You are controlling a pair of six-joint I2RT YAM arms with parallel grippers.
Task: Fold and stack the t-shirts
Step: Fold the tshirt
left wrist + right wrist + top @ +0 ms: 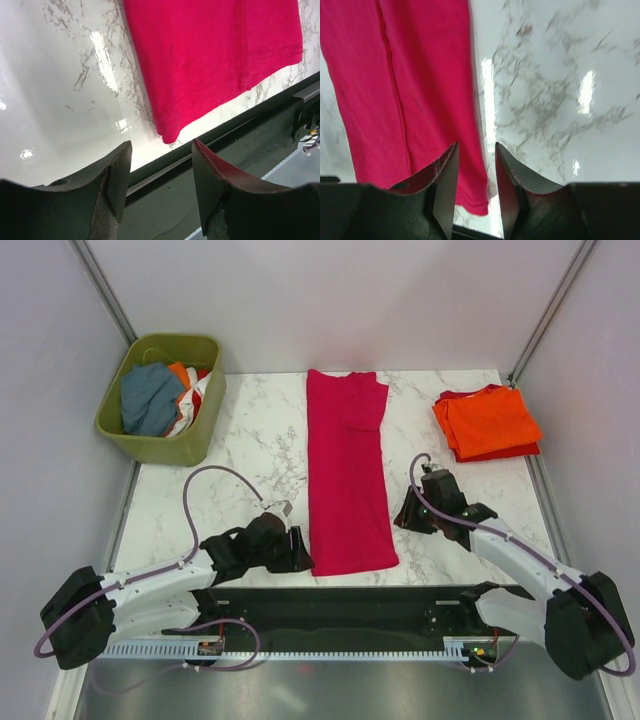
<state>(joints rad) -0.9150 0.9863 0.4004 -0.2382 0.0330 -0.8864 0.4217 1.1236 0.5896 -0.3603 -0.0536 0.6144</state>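
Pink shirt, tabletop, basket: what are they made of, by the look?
Pink shirt: soft cloth, likely knit, matte; stitched hem and a seam show in the wrist views.
Tabletop: glossy white marble-look slab; grey veins, light glare; stone or laminate, can't tell.
Basket: probably moulded plastic, olive, smooth rim, slight sheen.

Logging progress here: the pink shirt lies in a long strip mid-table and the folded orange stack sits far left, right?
Not quite: the top external view shows the orange stack far right; the basket is far left. The pink shirt is as you said.
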